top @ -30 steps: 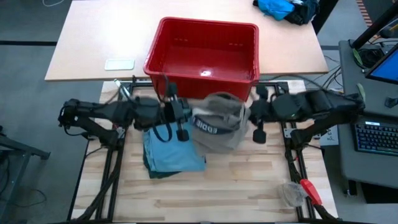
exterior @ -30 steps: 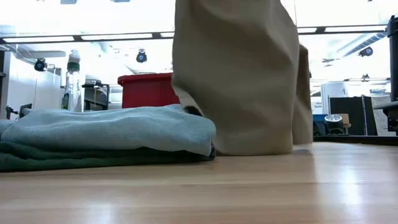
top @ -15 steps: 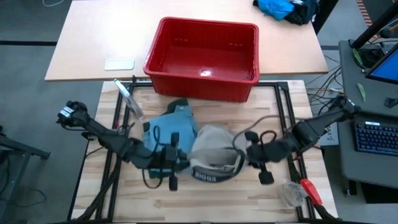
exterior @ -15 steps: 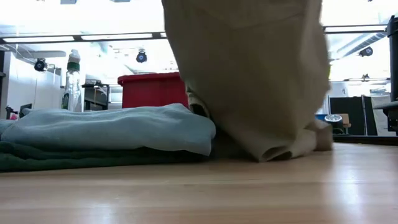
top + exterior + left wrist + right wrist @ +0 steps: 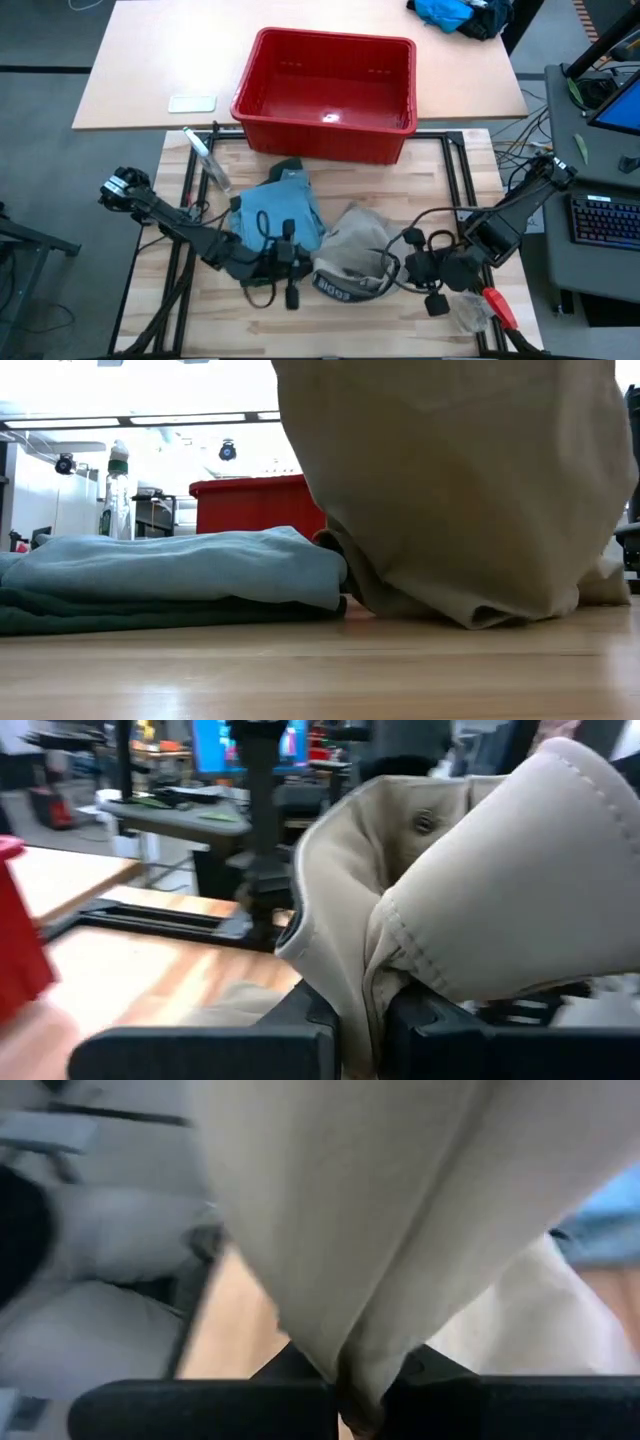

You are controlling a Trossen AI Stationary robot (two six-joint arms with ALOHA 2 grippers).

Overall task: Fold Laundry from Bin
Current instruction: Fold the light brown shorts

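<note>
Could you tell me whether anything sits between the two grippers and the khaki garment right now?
Nothing visible does. The left gripper and right gripper are each shut directly on the khaki garment, holding it over the wooden table beside the folded pile.

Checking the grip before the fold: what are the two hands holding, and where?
Both hold the khaki garment: the left hand pinches its waistband edge near the button, the right hand a gathered fold of its fabric.
</note>
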